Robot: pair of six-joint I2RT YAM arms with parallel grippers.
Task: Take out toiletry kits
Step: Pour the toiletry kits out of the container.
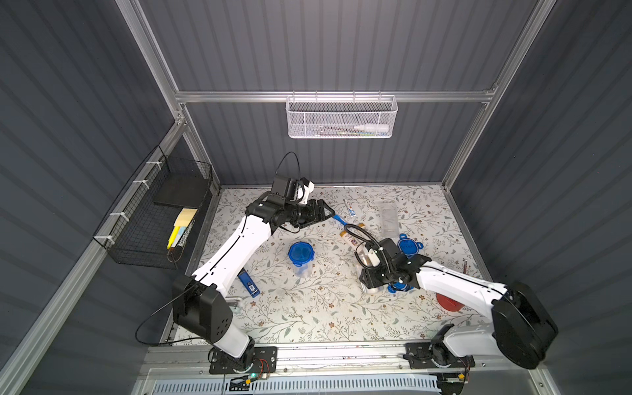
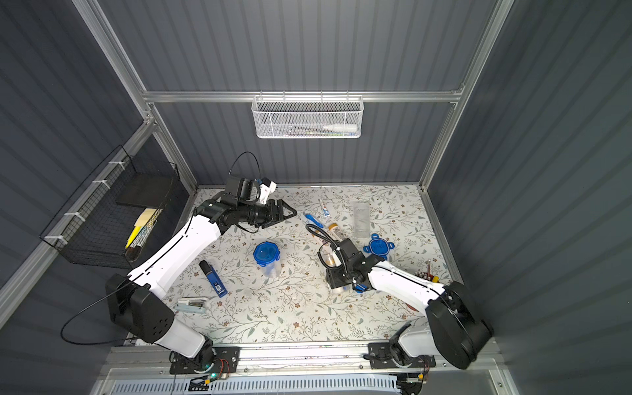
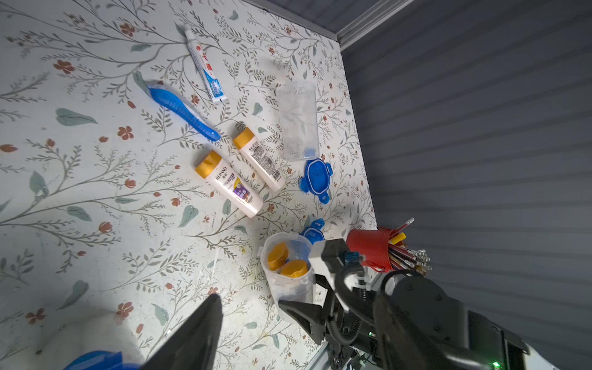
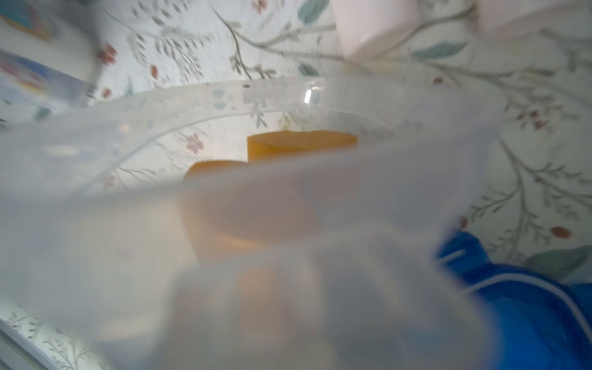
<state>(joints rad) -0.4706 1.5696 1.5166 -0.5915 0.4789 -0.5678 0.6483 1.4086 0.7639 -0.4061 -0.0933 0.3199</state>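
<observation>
Lidless jar stood upright just below right claw; whether that claw gripped anything could not be told. Two bottles stood inside it, caps up, long axis vertical. Left claw gaped empty, well apart, beside the laid-out toothbrush. Right arm nearer.

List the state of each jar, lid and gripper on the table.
Lidded jar, upright, shut.
Open jar, upright, lid off, two bottles inside.
Empty jar, on its side, lid off.
Loose lid, lying flat by the empty jar.
Left gripper, open, empty.
Right gripper, at the open jar, grip unclear.
</observation>
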